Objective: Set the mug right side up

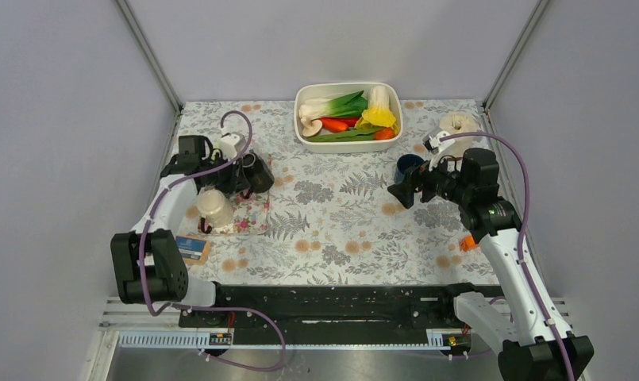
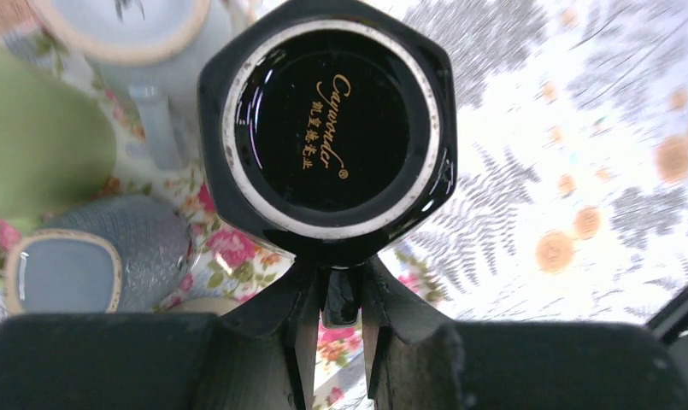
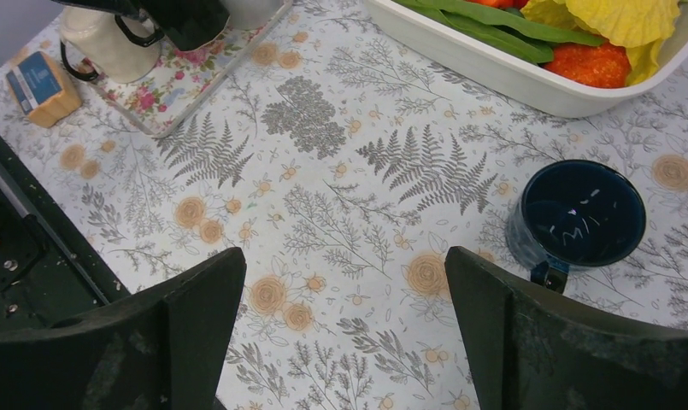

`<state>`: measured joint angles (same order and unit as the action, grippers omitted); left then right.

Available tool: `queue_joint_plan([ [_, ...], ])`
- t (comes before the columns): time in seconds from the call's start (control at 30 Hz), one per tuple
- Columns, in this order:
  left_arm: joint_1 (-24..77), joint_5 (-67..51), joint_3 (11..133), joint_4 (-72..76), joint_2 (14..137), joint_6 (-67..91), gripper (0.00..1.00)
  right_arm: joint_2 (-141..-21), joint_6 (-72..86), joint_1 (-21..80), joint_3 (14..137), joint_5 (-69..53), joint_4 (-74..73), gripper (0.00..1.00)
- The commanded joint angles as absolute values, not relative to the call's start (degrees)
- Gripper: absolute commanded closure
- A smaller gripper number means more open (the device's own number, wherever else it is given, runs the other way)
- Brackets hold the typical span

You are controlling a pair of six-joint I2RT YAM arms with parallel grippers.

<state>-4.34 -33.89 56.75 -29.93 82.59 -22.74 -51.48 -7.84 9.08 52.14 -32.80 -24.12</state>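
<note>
Black mug [image 2: 327,128]: upper centre of the left wrist view, base toward camera, over floral mat [image 2: 233,252] on desk [image 1: 340,230]; left end effector [image 2: 338,295] clamped on its handle; step judged: grasp made, inversion pending; next calls for a wrist roll, then upright placement; right end effector [image 3: 344,265] spread apart, empty.

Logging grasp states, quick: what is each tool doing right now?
Left tool: shut on the handle of the glossy black hexagonal ceramic mug.
Right tool: open, holding nothing.

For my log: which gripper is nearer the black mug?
Left. The left gripper holds the black mug by its handle; the right gripper is far off, by the blue mug.
</note>
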Motion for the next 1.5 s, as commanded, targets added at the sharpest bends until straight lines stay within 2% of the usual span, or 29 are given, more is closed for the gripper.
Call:
queue_joint_plan([
  [0.0,-4.3,-47.1,63.6,-25.4,74.0,-16.5,1.00,-52.1,-5.4,9.5,52.3,-37.5,-20.3,0.04],
  [0.23,-0.8,-56.8,64.8,-12.6,69.8,0.8,1.00,-53.4,-1.5,9.5,53.0,-43.5,-16.4,0.02],
  [0.37,3.0,-58.9,60.8,14.2,69.4,24.5,1.00,-55.2,6.2,9.5,53.4,-47.2,-10.1,0.03],
  [0.53,8.3,-54.3,55.5,53.9,72.4,51.6,1.00,-59.1,22.7,9.5,51.0,-51.5,9.4,0.03],
  [0.7,13.2,-47.3,55.9,71.5,79.3,69.6,1.00,-64.5,40.1,9.7,48.9,-50.7,30.1,0.07],
  [1.03,21.1,-38.4,51.3,77.3,84.5,73.6,1.00,-73.1,52.6,15.6,47.2,-47.3,54.0,0.08],
  [1.47,24.1,-35.5,49.6,84.0,88.8,76.5,1.00,-79.7,57.3,21.7,47.2,-41.6,58.3,0.18],
])
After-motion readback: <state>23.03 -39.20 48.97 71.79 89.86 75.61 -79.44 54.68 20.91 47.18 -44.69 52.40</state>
